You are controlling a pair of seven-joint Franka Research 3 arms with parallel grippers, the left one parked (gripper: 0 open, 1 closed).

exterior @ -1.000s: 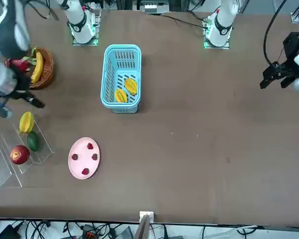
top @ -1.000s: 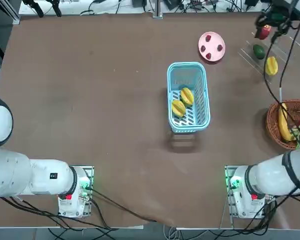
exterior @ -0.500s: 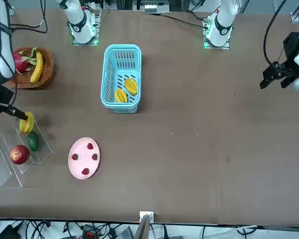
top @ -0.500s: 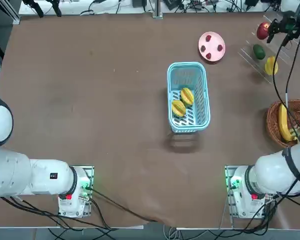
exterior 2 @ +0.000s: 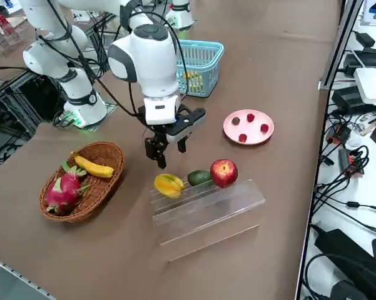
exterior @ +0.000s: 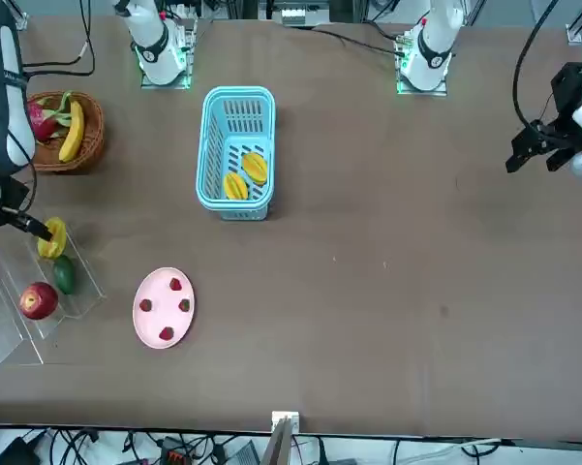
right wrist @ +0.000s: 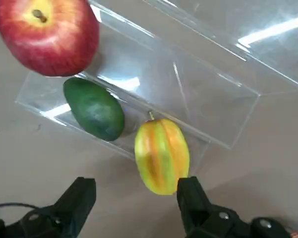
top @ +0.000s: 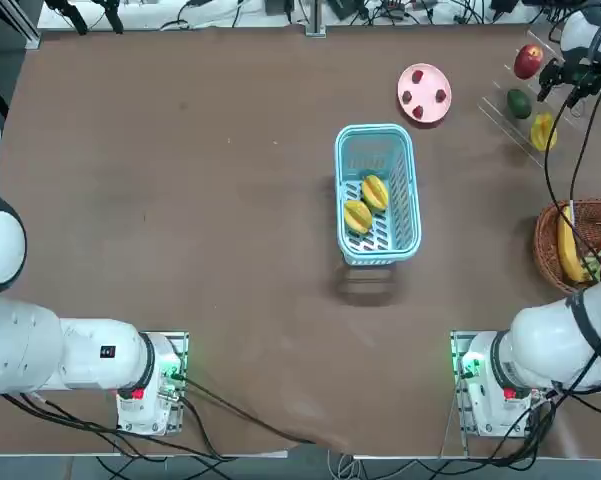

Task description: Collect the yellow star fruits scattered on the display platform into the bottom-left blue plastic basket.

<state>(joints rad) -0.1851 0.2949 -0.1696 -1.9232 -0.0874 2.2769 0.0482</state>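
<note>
While parted, fingers (right wrist: 78,201) of right gripper (right wrist: 135,184) near ridged oval star fruit (right wrist: 162,156).

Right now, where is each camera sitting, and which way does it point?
Top: overhead, looking down on the blue plastic basket; both arms show.
Front: across the table, facing the robot; both arms show, the working right one at picture left.
Right side: raised at the robot's right, looking diagonally down over the display platform; the right gripper shows.
Right wrist: on the working arm, looking past its open jaws at the star fruit.
Shared: right side and wrist both show the apple.
</note>
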